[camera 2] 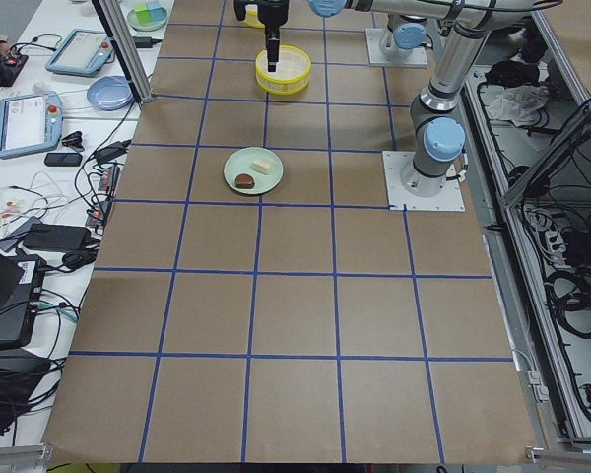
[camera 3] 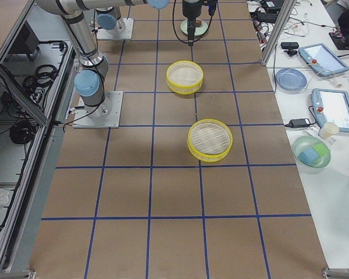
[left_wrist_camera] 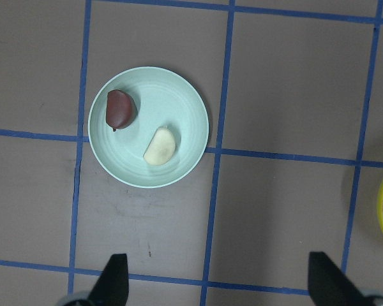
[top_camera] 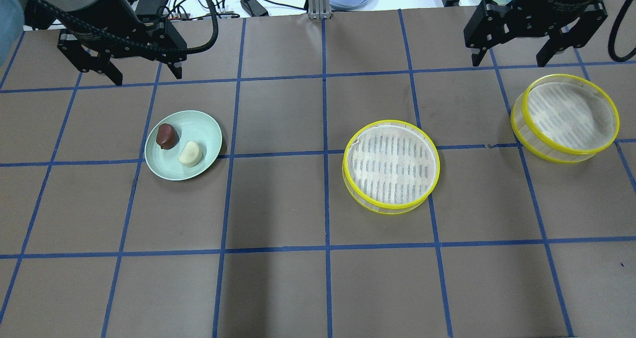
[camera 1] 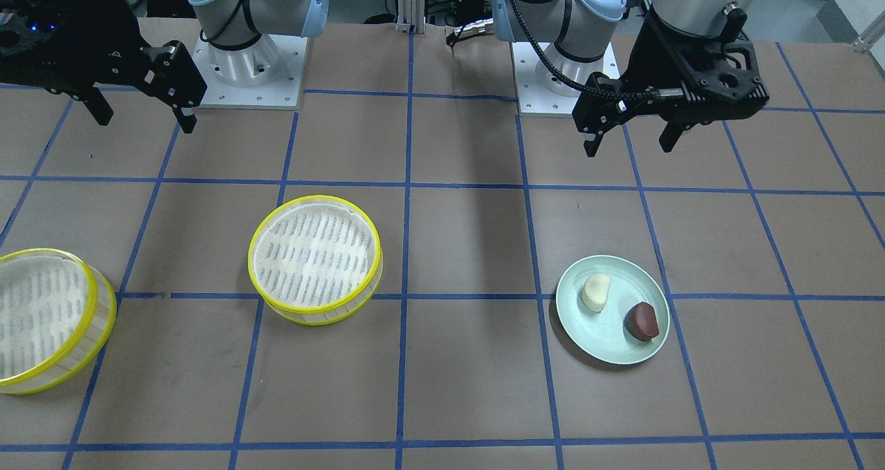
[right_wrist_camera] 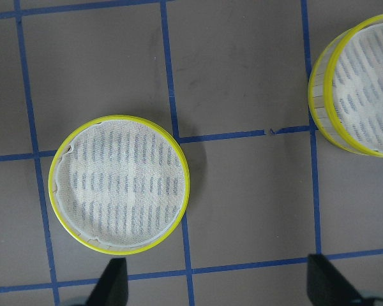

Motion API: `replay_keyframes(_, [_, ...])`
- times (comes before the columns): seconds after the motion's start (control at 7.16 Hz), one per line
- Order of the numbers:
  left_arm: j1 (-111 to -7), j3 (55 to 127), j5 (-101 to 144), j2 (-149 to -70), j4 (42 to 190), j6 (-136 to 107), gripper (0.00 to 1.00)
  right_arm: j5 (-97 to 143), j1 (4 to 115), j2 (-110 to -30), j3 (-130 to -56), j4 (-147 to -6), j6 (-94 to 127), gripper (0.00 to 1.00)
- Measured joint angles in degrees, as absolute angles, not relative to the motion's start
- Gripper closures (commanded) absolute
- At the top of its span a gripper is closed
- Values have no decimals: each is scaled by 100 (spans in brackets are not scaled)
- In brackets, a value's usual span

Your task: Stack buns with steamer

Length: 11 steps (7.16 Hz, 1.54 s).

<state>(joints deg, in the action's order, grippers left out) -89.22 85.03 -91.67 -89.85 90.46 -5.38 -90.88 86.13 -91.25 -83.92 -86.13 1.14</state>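
Observation:
A cream-white bun (top_camera: 190,153) and a dark reddish-brown bun (top_camera: 166,135) lie side by side on a pale green plate (top_camera: 198,129) on my left side. One empty steamer basket (top_camera: 391,165) stands near the table's middle and a second empty one (top_camera: 566,118) at the far right. My left gripper (top_camera: 145,74) is open and empty, high above the plate. Its wrist view shows both buns (left_wrist_camera: 159,146) (left_wrist_camera: 119,108). My right gripper (top_camera: 509,59) is open and empty, high up above the baskets. Its wrist view shows both baskets (right_wrist_camera: 118,191) (right_wrist_camera: 364,89).
The table is brown with a blue tape grid. The two arm bases (camera 1: 249,62) (camera 1: 560,69) stand at the robot's edge. Cables and devices (top_camera: 248,0) lie past the far edge, and trays and tablets (camera 3: 326,104) on a side bench.

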Motion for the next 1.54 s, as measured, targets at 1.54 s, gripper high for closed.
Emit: replay_keyframes(1.54, [-8346,9507,-8903,-9669,8232,301,0,-9101,6935,-9088,-8362,-8638,-1577,0])
